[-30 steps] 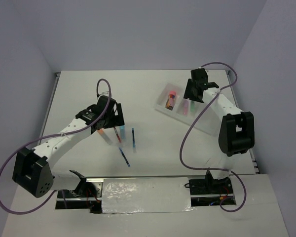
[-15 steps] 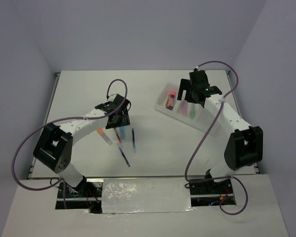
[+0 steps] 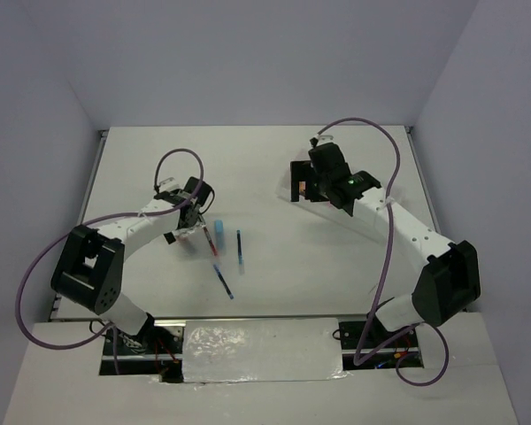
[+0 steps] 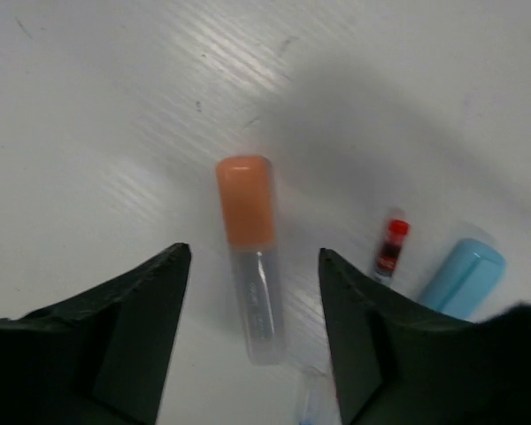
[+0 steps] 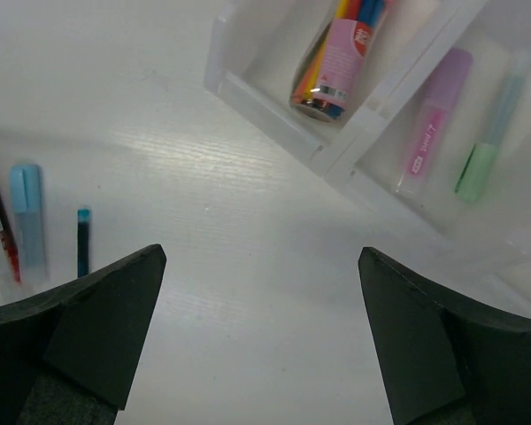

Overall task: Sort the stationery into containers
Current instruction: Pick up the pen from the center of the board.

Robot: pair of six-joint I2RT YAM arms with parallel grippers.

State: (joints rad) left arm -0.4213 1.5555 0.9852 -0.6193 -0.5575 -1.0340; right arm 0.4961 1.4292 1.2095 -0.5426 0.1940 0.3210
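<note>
I've got my left hand (image 4: 252, 257) over the orange marker (image 4: 246, 221), fingers (image 4: 133, 328) spread.
Marker lies on the tabletop (image 4: 88, 133) between them (touching, I can't tell); my right hand (image 5: 261, 257), also spread, hovers by the tray (image 5: 354, 150).

Open claw (image 4: 252, 292) straddles orange marker (image 4: 250, 254)

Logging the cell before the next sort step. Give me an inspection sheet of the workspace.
Surface: white table, faint scuffs.
Job's things: orange marker, red pen, light-blue marker and dark-blue pens loose on the table; tray holds a pink-labelled cylinder in one compartment, purple marker and green marker in the next.
Clutter: nothing seen.
Grippers: left tool open, straddling the orange marker; right tool open, empty, near the tray.
Cables: purple cable loops, one arching over each arm.
Surroundings: plain walls.
</note>
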